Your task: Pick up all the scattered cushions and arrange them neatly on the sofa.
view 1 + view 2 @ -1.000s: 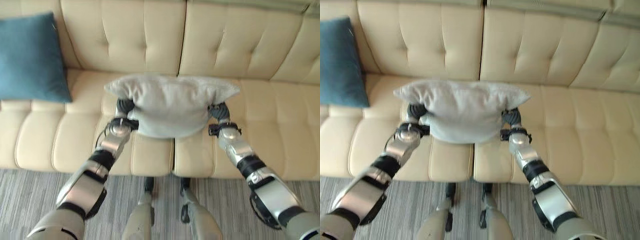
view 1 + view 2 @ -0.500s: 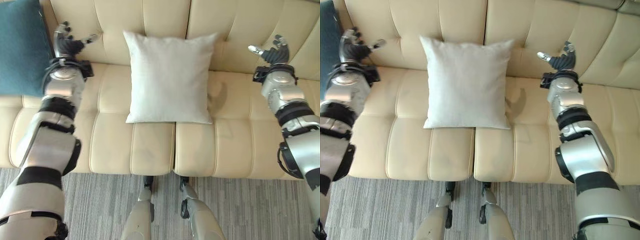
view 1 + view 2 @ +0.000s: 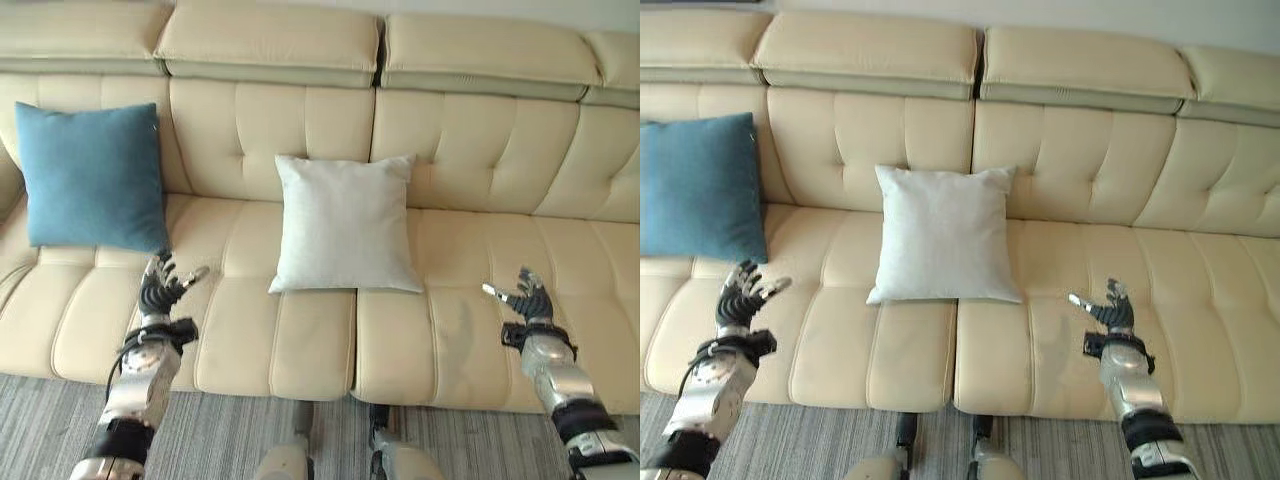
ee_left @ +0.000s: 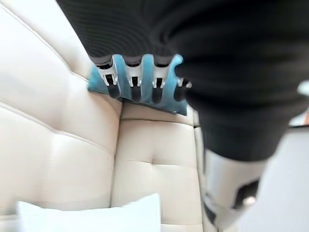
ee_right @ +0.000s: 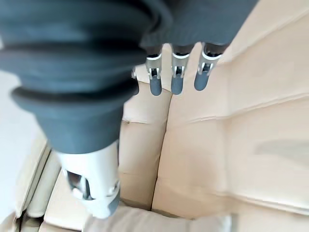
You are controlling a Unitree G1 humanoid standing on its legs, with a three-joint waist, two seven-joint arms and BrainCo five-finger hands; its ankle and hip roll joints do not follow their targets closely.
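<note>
A pale grey cushion [image 3: 343, 224] leans upright against the back of the cream sofa [image 3: 470, 150], near its middle. A blue cushion [image 3: 90, 176] stands against the backrest at the left end; its edge [image 4: 137, 96] peeks past the left hand's fingers [image 4: 133, 79] in the left wrist view. My left hand [image 3: 160, 285] hovers open over the seat's front left, below the blue cushion. My right hand [image 3: 522, 297] is open over the seat at the right, well clear of the grey cushion. Both hands hold nothing. A corner of the grey cushion [image 5: 159, 224] shows in the right wrist view.
Grey striped carpet [image 3: 220, 435] runs along the sofa's front edge. The right half of the sofa seat [image 3: 1200, 290] is bare cushioning.
One second ago both hands carried the grey cushion over the seat. They let it go against the backrest, spread apart, then drew back toward the seat front. The camera has pulled back.
</note>
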